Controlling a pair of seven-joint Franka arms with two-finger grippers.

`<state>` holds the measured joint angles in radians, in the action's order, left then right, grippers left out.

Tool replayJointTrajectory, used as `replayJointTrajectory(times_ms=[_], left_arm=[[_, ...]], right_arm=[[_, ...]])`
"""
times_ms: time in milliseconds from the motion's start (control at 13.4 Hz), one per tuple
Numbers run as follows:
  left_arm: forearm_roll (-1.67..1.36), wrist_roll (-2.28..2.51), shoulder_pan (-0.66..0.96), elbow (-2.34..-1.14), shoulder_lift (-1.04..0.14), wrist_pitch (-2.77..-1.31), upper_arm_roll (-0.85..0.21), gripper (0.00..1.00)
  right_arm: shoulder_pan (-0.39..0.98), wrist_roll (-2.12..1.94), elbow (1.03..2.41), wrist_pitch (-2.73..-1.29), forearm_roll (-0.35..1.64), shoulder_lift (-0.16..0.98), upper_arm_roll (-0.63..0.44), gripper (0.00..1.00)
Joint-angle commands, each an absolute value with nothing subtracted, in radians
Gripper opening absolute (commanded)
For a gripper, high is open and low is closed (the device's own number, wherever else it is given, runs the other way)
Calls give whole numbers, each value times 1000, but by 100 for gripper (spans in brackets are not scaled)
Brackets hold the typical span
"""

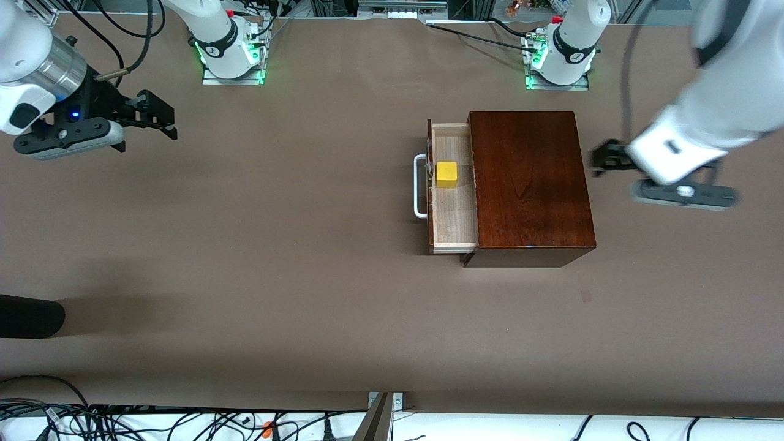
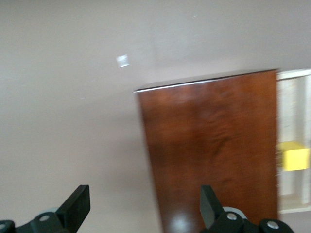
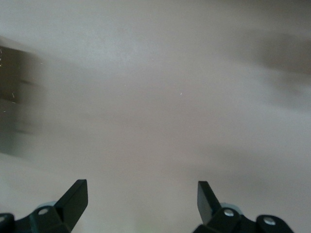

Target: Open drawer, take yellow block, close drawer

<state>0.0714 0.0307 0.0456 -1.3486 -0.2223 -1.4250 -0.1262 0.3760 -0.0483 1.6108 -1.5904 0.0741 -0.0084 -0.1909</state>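
The dark wooden box (image 1: 530, 184) stands toward the left arm's end of the table. Its drawer (image 1: 453, 214) is pulled partly out, white handle (image 1: 420, 187) facing the right arm's end. The yellow block (image 1: 446, 174) sits inside the drawer, close to the drawer front. My left gripper (image 1: 603, 158) hangs open and empty beside the box's back edge. In the left wrist view the left gripper (image 2: 144, 194) straddles the box (image 2: 209, 145) edge, with the block (image 2: 295, 158) in the drawer (image 2: 291, 97) farther off. My right gripper (image 1: 160, 119) hovers open and empty over bare table at its own end, and the right wrist view shows only table between its fingers (image 3: 77, 191).
A black rounded object (image 1: 27, 315) juts in at the right arm's end, nearer the front camera. Cables (image 1: 122, 419) lie along the table's near edge. Both arm bases (image 1: 233, 52) stand at the edge farthest from the camera.
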Motion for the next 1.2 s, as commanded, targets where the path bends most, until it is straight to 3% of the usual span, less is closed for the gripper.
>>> replayJointTrajectory(times_ms=[0, 150, 374, 598, 822, 1121], left_arm=[[58, -84, 78, -1584, -74, -1533, -29, 100], [45, -63, 75, -1690, 10, -1598, -29, 100], [32, 26, 67, -1678, 6, -1574, -38, 100], [34, 28, 69, -1674, 5, -1575, -41, 100], [32, 28, 75, -1672, 6, -1546, -43, 100], [32, 28, 77, -1654, -1, -1545, -43, 100]], right_arm=[[434, -57, 1588, -1572, 83, 3, -170, 100], [474, -57, 1588, -1588, 86, 3, -114, 100], [529, -60, 1586, -1676, 81, 29, -5, 100], [647, -63, 1583, -1788, 77, 106, 40, 100], [790, -119, 1530, -1914, 72, 239, 43, 100], [896, -229, 1333, -1937, -17, 431, 43, 100]])
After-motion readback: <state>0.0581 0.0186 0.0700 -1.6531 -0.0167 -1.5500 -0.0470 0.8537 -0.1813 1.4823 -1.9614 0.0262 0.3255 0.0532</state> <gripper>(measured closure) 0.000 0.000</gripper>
